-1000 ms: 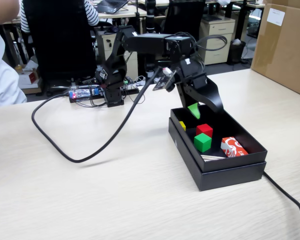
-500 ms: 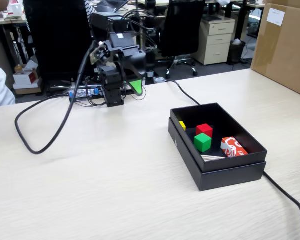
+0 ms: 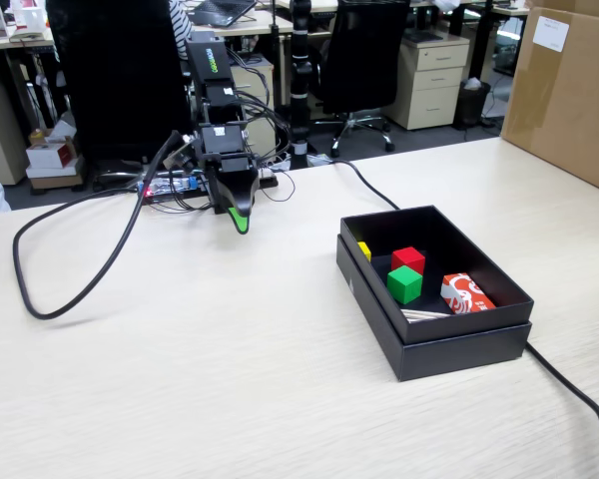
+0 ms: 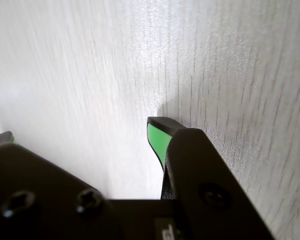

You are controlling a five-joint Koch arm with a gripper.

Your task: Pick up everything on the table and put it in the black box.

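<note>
beige table (image 3: 230, 379), black box (image 3: 459, 349), cable (image 3: 90, 269)

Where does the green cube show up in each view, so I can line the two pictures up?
Fixed view: the green cube sits inside the black box, right of centre, just in front of the red cube.
Wrist view: not in it; only the table and the gripper with its green-faced tip.
Shared landmark: that green tip, seen at the gripper over the table.

Table (image 3: 230, 379): pale wood-grain, smooth, slight sheen. Black box (image 3: 457, 344): matt cardboard. Green cube (image 3: 404, 284): matt faces. Carton (image 3: 564, 90), upper right: plain brown cardboard. Gripper (image 3: 240, 222): black plastic.
</note>
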